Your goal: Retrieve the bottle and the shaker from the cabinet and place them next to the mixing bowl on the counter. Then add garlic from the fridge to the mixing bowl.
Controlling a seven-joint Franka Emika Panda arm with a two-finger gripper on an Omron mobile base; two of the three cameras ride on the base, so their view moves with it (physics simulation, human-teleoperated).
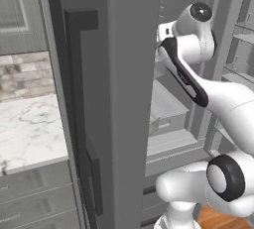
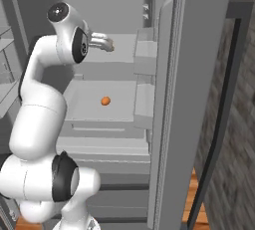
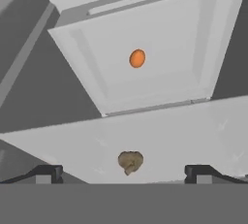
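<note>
Hovering inside the fridge (image 2: 164, 74), the tool (image 3: 124, 172) is spread fully, nothing held. Garlic (image 3: 130, 162), probably, sits on the fridge shelf (image 3: 184, 131) between the tips: light, papery, lumpy, best pinched across its middle.

Pale fridge shelf (image 3: 193, 136) bearing probably garlic (image 3: 130, 162); lower shelf (image 3: 169, 72), orange item (image 3: 137, 58).

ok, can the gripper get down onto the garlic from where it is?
Probably yes. The gripper is open with the garlic lying between its fingertips on the bare fridge shelf, nothing in between.
</note>
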